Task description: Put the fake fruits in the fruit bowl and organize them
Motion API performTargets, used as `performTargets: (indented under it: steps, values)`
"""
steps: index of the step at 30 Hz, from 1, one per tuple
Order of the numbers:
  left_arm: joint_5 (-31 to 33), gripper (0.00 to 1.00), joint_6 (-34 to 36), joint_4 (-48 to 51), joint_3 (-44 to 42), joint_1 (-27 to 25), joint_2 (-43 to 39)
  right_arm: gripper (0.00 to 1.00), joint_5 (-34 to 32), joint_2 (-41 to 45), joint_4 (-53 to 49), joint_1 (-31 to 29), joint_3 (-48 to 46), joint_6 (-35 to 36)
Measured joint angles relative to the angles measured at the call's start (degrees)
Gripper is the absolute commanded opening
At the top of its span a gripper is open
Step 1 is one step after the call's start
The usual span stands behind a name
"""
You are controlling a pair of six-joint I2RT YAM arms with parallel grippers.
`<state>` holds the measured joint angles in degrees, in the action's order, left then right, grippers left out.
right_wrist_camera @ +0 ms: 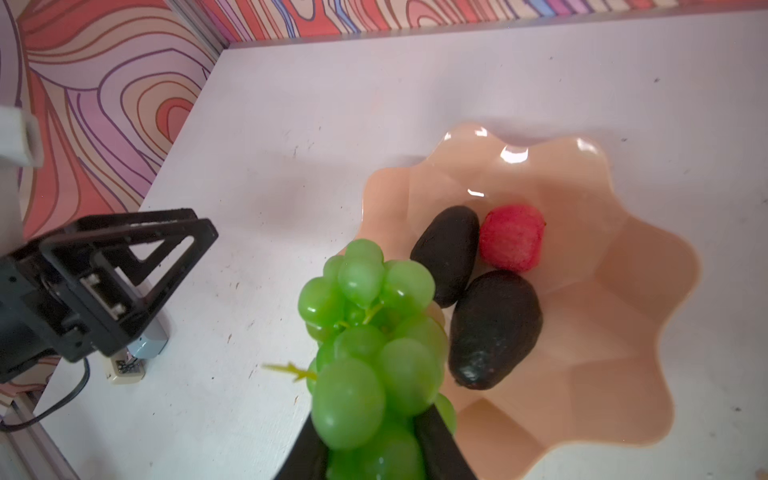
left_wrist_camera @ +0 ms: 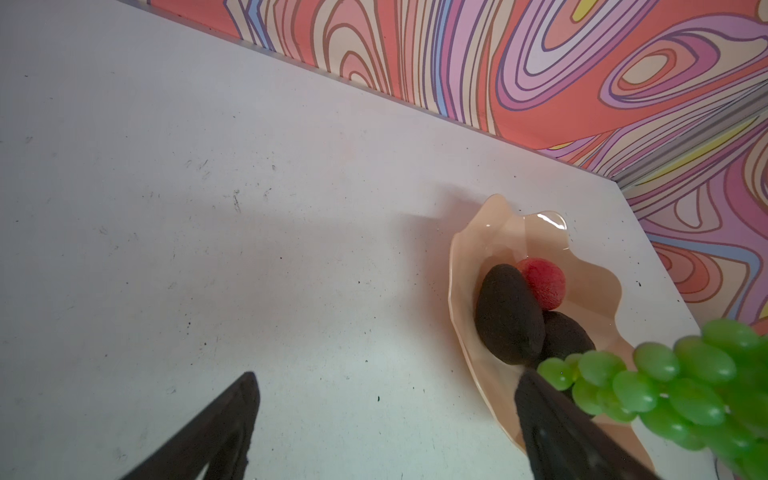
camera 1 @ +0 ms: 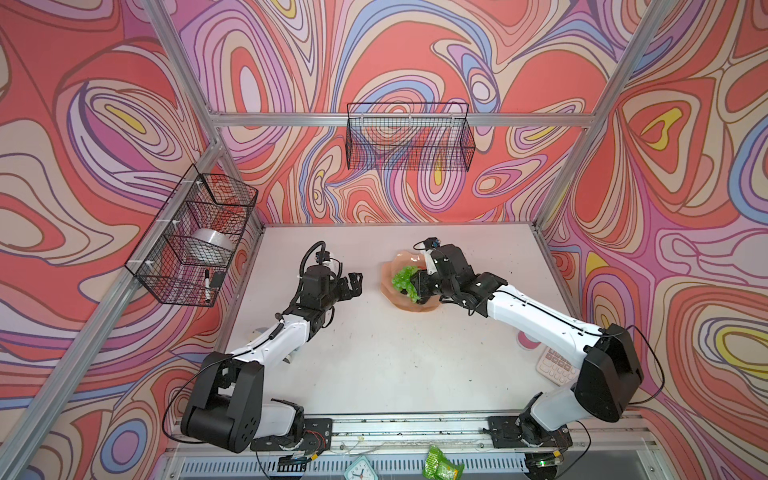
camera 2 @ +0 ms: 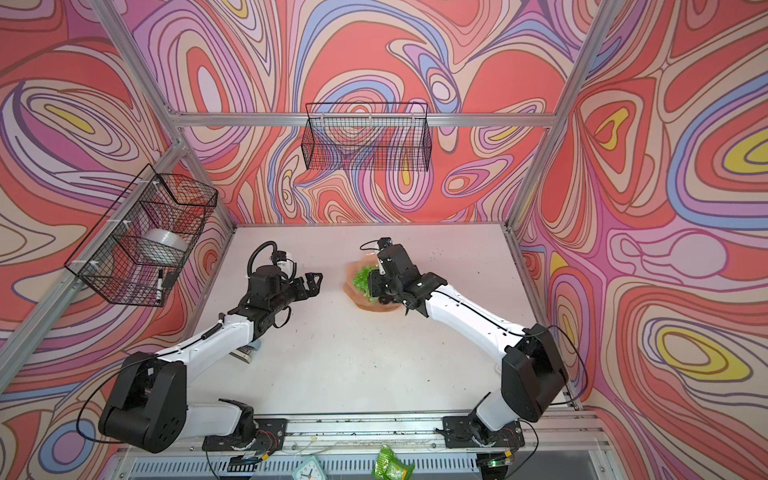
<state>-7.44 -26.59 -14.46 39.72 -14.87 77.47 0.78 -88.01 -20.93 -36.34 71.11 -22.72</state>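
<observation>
Top views: right gripper (camera 1: 417, 287) clamped on the grapes (camera 1: 402, 282), above the 9 o'clock side of the fruit bowl (camera 1: 409, 311). Its arm (camera 1: 532, 316) hides the bowl's contents. Left gripper (camera 1: 355, 284) sits at the bowl's 9 o'clock, apart from it, jaws spread wide, empty. Bare table (camera 1: 395, 365) toward 6 o'clock.

Left wrist: two avocados (left_wrist_camera: 509, 311) and the red fruit (left_wrist_camera: 544, 282) touch inside the bowl.

Right wrist: both fingers pinch the bunch. The bowl floor past the fruits is free.
</observation>
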Motion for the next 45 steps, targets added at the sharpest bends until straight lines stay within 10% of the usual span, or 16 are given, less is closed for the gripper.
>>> performTargets:
  steps: [12,19,27,34,45]
  values:
    - [1.38,0.98,0.57,0.59,-0.83,0.35,-1.60,0.38,7.17,-9.88,10.14,7.63,0.00,5.25]
    - [4.17,1.00,2.27,0.98,-2.45,0.35,-4.04,0.98,6.40,-11.06,11.56,8.33,-2.75,6.40]
    - [14.60,1.00,7.76,-4.33,-10.97,0.37,-15.67,0.98,5.38,-5.35,15.56,13.75,-6.47,7.04]
    - [30.47,1.00,17.40,-16.65,-28.20,2.27,-22.62,0.98,-4.96,11.10,33.42,23.23,-30.18,10.62]
    - [24.41,1.00,21.14,-25.70,-26.71,13.38,-8.02,0.98,-15.76,0.44,64.11,29.86,-49.96,19.52]
